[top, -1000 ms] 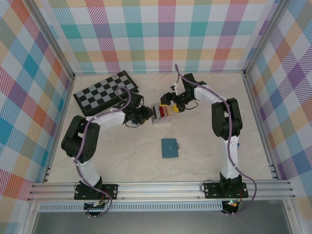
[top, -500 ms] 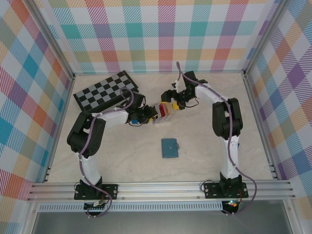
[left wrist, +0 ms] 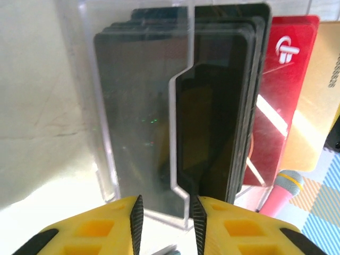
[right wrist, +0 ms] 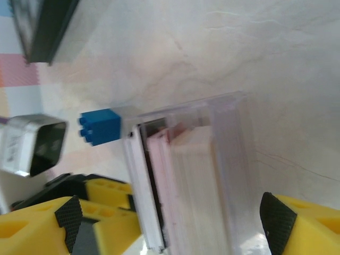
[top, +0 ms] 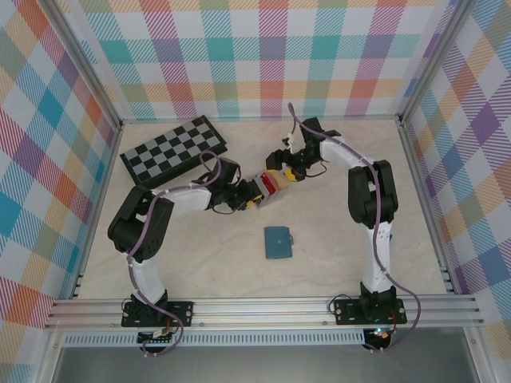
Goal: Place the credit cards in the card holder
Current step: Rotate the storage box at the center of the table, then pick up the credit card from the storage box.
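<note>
The card holder (top: 269,182) is a clear slotted rack standing mid-table between both grippers. Up close, the card holder (left wrist: 143,117) keeps several black credit cards (left wrist: 212,117) upright, with a red card (left wrist: 281,95) and a tan card (left wrist: 319,106) behind them. My left gripper (left wrist: 167,215) sits at the holder's near end, its pads narrowly apart and gripping nothing. From the other side, pink and white cards (right wrist: 159,175) show inside the card holder (right wrist: 234,159). My right gripper (right wrist: 172,220) is wide open and straddles the holder, with a gap on one side.
A blue cube (right wrist: 100,126) lies right by the holder's end. The chessboard (top: 172,149) lies at the back left. A blue-grey wallet (top: 279,242) lies nearer the front. The left gripper (top: 249,195) and right gripper (top: 281,171) crowd the holder.
My left gripper has slid right, up against the holder, and its arm has swung in behind it. The holder has shifted slightly right. The right gripper has barely moved.
</note>
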Motion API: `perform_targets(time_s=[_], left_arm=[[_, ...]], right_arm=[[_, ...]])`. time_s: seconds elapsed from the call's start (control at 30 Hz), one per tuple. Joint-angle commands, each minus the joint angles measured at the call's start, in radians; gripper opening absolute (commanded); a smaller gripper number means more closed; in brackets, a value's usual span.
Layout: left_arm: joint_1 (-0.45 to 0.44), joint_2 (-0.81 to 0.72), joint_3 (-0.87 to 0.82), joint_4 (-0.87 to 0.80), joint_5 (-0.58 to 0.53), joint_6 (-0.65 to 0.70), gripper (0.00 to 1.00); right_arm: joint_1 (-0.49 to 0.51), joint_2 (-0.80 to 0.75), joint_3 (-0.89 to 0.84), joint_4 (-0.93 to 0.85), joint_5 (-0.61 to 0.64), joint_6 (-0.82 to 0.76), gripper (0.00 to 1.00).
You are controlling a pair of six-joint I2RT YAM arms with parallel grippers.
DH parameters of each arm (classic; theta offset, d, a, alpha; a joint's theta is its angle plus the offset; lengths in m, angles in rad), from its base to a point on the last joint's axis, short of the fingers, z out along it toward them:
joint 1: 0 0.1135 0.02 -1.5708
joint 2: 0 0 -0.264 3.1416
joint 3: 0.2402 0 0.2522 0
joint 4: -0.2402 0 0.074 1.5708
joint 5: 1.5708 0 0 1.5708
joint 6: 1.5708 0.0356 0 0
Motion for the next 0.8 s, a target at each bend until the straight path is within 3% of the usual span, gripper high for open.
perform_targets(time_s=[0.0, 0.23, 0.5, 0.77], left_arm=[[-0.006, -0.065, -0.018, -0.041, -0.052, 0.026, 0.35], [0.007, -0.048, -0.003, -0.016, -0.053, 0.024, 0.41], [0.024, 0.008, 0.052, -0.012, -0.065, 0.017, 0.42], [0.028, 0.062, 0.092, -0.036, -0.068, 0.014, 0.34]], right_arm=[[0.006, -0.098, -0.003, -0.058, 0.225, -0.031, 0.9], [0.059, -0.133, 0.054, -0.129, 0.518, -0.145, 0.84], [0.119, -0.139, 0.078, -0.157, 0.601, -0.223, 0.81], [0.133, -0.138, 0.087, -0.169, 0.641, -0.236, 0.81]])
